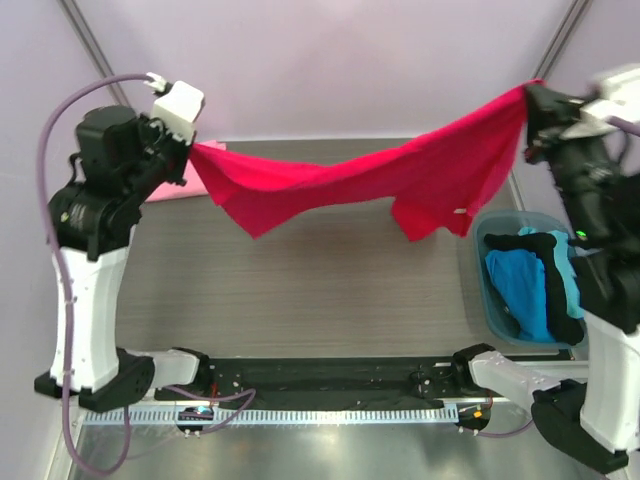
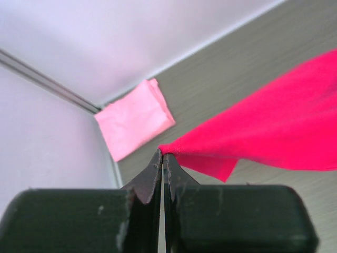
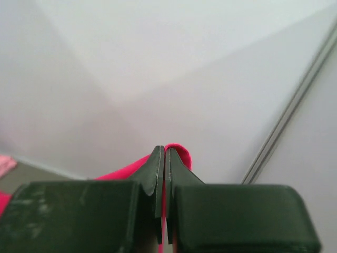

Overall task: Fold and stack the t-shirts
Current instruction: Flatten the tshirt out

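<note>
Left gripper and right gripper clenched on red t-shirt. Cloth light, limp, sagging; best gripped at edges.

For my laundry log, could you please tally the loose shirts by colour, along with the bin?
Red shirt: 1
Pink shirt: 1
Blue bin: 1
Total: 3
Clothes inside the bin are too bunched to count.

top: high, from near edge, whole table | L/R wrist: close, along fingers | shared: red tee
</note>
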